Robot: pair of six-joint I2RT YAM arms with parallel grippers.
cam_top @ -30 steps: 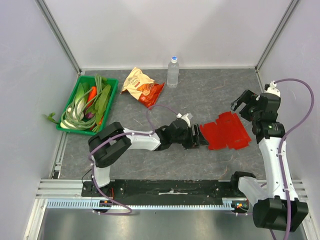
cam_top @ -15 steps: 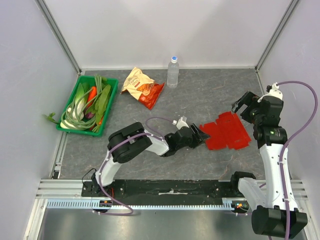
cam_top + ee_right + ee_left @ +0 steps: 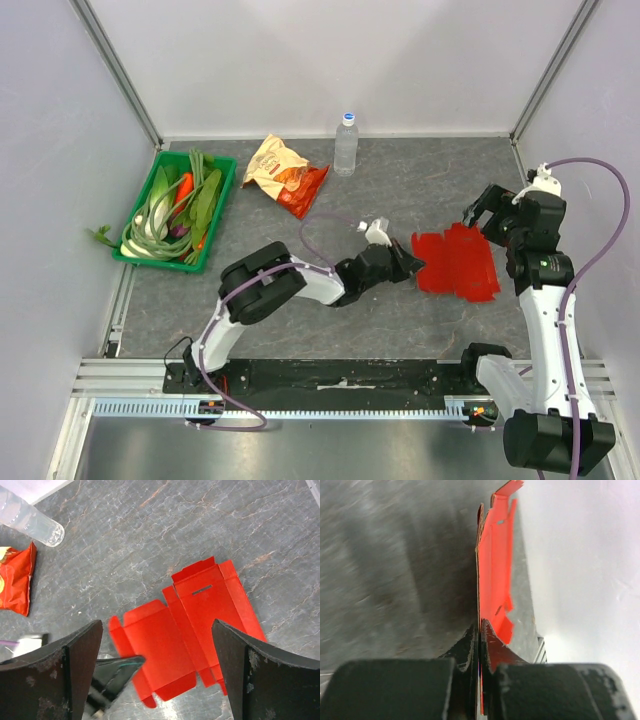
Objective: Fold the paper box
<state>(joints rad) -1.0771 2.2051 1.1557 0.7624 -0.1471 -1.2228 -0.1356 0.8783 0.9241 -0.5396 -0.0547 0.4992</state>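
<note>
The paper box (image 3: pixel 458 262) is a flat bright red cardboard sheet with flaps, lying right of the table's middle. My left gripper (image 3: pixel 410 265) reaches in from the left and is shut on the sheet's left edge. In the left wrist view the paper box (image 3: pixel 495 570) runs edge-on away from the pinched left gripper (image 3: pixel 479 630). My right gripper (image 3: pixel 485 215) hovers open above the sheet's far right end. From the right wrist, the paper box (image 3: pixel 185 630) lies between the wide-open right gripper (image 3: pixel 156 625), and the left gripper's dark tip (image 3: pixel 120 667) bites the near-left flap.
A green tray (image 3: pixel 228 195) of vegetables stands at the far left. A crinkled snack bag (image 3: pixel 285 172) and a clear water bottle (image 3: pixel 346 145) sit near the back wall. The right wrist view also catches the bottle (image 3: pixel 32 522) and the bag (image 3: pixel 15 580).
My left gripper has closed on the paper box's left edge after standing open beside it, and its wrist has turned. The sheet's left side has shifted slightly. The right arm has barely moved.
</note>
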